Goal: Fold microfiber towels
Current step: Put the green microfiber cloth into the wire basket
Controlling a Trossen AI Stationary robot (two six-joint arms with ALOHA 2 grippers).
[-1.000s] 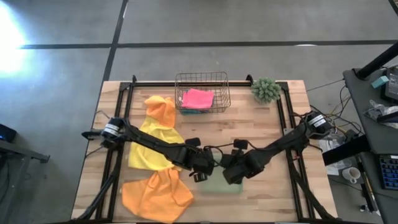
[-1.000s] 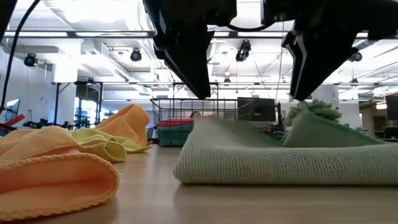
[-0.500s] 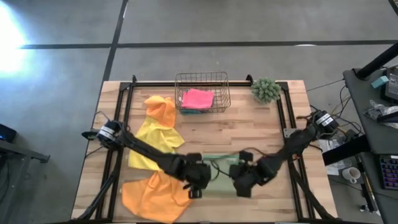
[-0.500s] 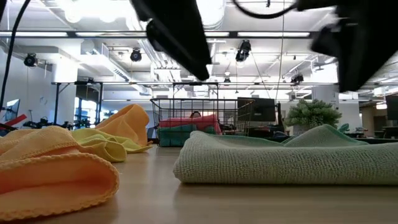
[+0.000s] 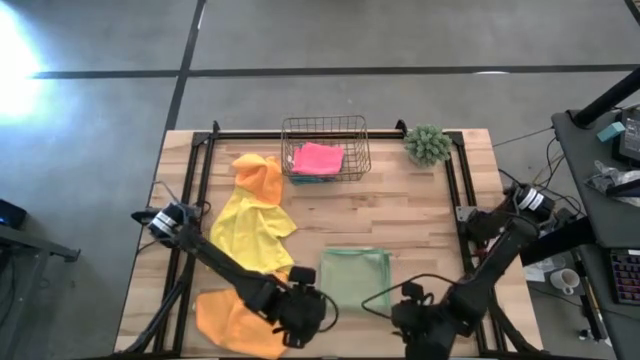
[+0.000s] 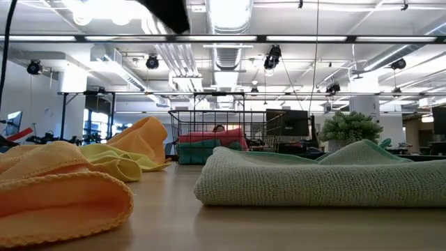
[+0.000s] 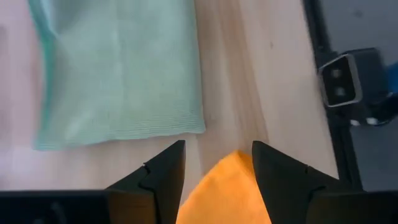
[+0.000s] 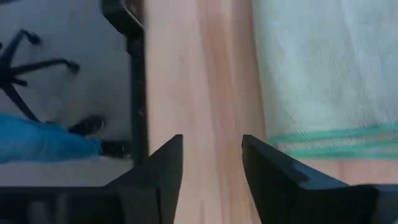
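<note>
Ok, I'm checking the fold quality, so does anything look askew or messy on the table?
The olive green towel lies folded flat and fairly square. The yellow towel and both orange towels lie crumpled, still unfolded. Nothing looks spilled or damaged.

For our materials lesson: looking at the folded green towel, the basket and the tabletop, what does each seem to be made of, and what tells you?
Green towel: soft, matt cloth, probably microfiber; a fine looped nap shows.
Basket: thin dark metal wire, by its open grid walls.
Tabletop: pale wood, apparently glued strips with a smooth finish; lengthwise grain and seams show.
</note>
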